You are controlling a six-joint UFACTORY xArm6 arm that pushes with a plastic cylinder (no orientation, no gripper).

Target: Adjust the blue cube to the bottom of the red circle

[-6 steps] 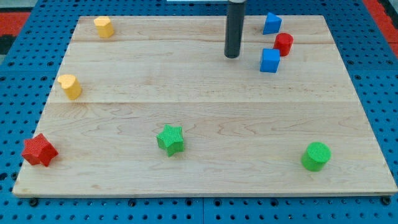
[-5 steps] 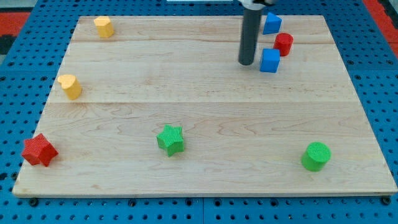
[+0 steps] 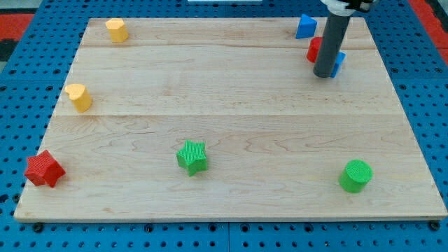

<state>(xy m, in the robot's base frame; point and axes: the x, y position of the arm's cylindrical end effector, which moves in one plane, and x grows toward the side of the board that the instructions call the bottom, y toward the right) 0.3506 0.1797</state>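
Note:
My tip [image 3: 323, 74] rests on the board near the view's top right. The rod stands in front of the blue cube [image 3: 341, 64], of which only a sliver shows at the rod's right edge. The red circle [image 3: 313, 49] is a red cylinder, partly hidden by the rod, showing at its left edge just above the tip. The blue cube lies to the lower right of the red circle, close to it. A second blue block [image 3: 305, 26] sits further up, near the board's top edge.
A yellow block [image 3: 116, 30] is at the top left and another yellow block [image 3: 79, 96] at the left. A red star [image 3: 44, 169] is at the bottom left, a green star [image 3: 192, 156] at the bottom centre, a green cylinder [image 3: 355, 175] at the bottom right.
The rod has moved right, from left of the blue cube to in front of it. The blue cube has slid right, from below-left of the red circle to its lower right.

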